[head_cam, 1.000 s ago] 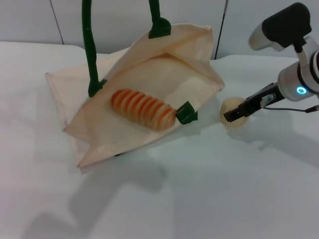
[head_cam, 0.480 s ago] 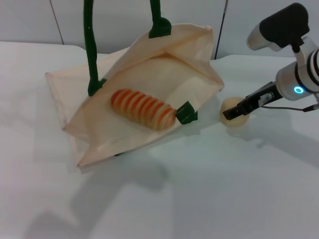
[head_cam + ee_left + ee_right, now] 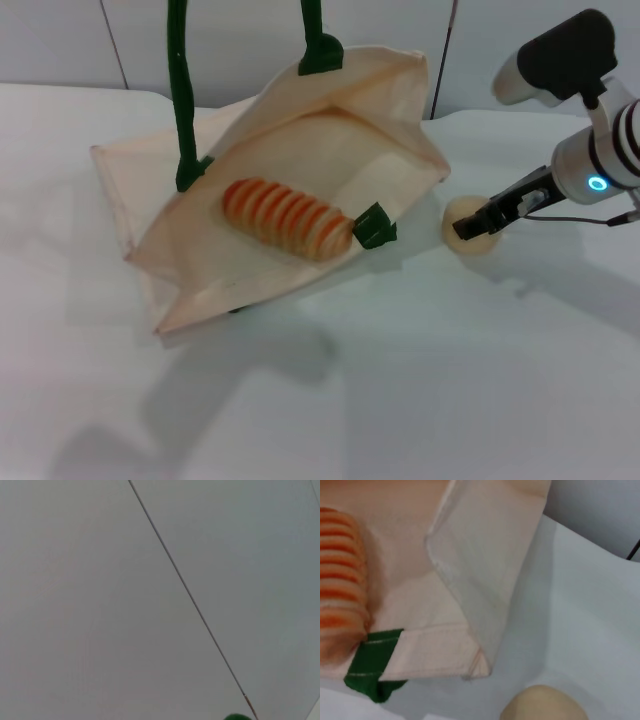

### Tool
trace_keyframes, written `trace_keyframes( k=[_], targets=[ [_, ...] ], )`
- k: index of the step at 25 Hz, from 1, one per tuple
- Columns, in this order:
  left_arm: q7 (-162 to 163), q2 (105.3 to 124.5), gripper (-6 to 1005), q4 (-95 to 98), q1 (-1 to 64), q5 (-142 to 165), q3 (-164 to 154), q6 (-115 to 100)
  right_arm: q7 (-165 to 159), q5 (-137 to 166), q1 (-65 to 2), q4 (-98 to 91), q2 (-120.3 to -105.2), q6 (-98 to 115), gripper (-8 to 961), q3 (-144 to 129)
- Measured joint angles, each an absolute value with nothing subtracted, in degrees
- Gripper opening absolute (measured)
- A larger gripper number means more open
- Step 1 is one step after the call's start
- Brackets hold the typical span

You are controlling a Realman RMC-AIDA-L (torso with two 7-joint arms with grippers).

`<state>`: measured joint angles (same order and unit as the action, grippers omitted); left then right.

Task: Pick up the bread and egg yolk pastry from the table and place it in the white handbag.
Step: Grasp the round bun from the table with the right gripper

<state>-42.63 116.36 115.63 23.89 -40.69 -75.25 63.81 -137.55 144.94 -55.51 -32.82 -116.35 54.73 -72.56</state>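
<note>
Pastry [image 3: 470, 228] on the table [image 3: 420, 380], just right of the bag [image 3: 330, 150] mouth, near the green tab [image 3: 375, 226] at the near handle end. Right gripper [image 3: 472, 228] down at it, coming in from the right, dark fingertip laid across the ball's front. Whether closed on it or only touching: cannot tell from the head view, and no fingers visible in the right wrist view. Seen there only as a pale dome [image 3: 545, 705] at the frame edge, bag corner and tab [image 3: 370, 665] close beyond.

Key relation: pastry between gripper and bag opening, so bag lies straight on past the pastry from the arm's side, toward the robot's left. No long axis to worry about, being round; any grip angle likely fine. Right arm plainly the nearer; left gripper not in view, its wrist camera showing mostly blank wall.

Looks: small, smooth, matte beige ball, probably soft, so likely to dent or roll if pinched off-centre.

Bread [image 3: 288, 217] already inside the bag, lying on the lower panel, long axis slanting toward the tab, orange and tan stripes across it [image 3: 340, 585]. Bag mouth held open, handles [image 3: 180, 90] rising out of frame. Half the task judged done; remaining: secure, lift, carry left over the lip, drop beside the loaf.
</note>
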Motion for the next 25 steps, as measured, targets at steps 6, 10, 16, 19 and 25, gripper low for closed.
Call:
trace_keyframes(
  k=[6,10,16,19,25],
  targets=[
    [-42.6,116.36,156,115.7,23.9,-40.6,-75.2,63.8,-137.5,144.9,-55.7,-32.4,-116.23,54.7,620,-72.8],
    [-42.6,116.37,157,115.7,23.8,-40.0,-75.2,63.8,-137.5,145.0,-55.6,-32.8,-116.19,54.7,603,-72.8],
    [-42.6,116.45,159,115.7,23.6,-39.7,-75.0,63.8,-137.6,145.4,-54.7,-35.5,-116.03,55.6,578,-72.2],
    [-42.6,116.45,160,115.8,23.5,-39.5,-74.9,63.8,-137.6,145.4,-54.5,-36.2,-116.01,55.9,548,-72.2],
    [-42.5,116.46,162,115.8,23.1,-39.2,-74.8,63.8,-138.2,147.4,-52.8,-39.9,-115.77,58.2,500,-71.0]
  ],
)
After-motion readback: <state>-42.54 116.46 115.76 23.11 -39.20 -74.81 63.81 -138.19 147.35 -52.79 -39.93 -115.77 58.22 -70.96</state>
